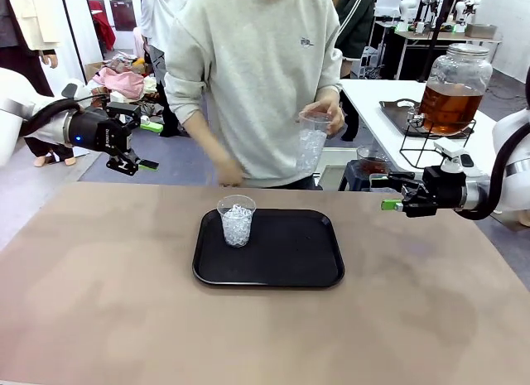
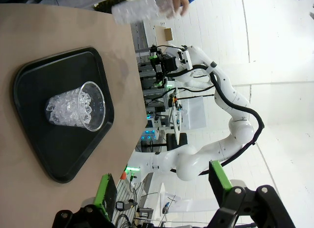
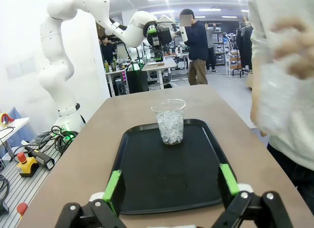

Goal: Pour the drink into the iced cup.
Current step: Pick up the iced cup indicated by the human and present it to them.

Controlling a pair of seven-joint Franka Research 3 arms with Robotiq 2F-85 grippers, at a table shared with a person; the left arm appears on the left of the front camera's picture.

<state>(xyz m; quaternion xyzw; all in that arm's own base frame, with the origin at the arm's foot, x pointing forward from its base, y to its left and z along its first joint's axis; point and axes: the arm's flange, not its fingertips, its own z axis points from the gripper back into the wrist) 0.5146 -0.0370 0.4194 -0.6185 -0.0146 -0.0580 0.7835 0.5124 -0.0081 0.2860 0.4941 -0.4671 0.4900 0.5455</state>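
Observation:
A clear iced cup [image 1: 237,221] [image 2: 78,108] [image 3: 170,121] stands upright at the left of a black tray [image 1: 281,269] [image 2: 49,149] [image 3: 167,174] in the table's middle. The person at the far side holds a second ice-filled cup [image 1: 313,141] [image 2: 140,10] [image 3: 282,98] at chest height. The amber drink [image 1: 451,105] fills a glass dispenser jar with a metal lid at the back right. My left gripper [image 1: 150,146] [image 2: 162,184] hovers open past the table's far left edge. My right gripper [image 1: 396,192] [image 3: 170,184] hangs open at the right, facing the tray. Both are empty.
The jar rests on a black wire stand [image 1: 435,145] on a white side table [image 1: 373,103], beside a dark tray there. The brown table [image 1: 124,319] has bare room around the black tray. Other people stand far behind.

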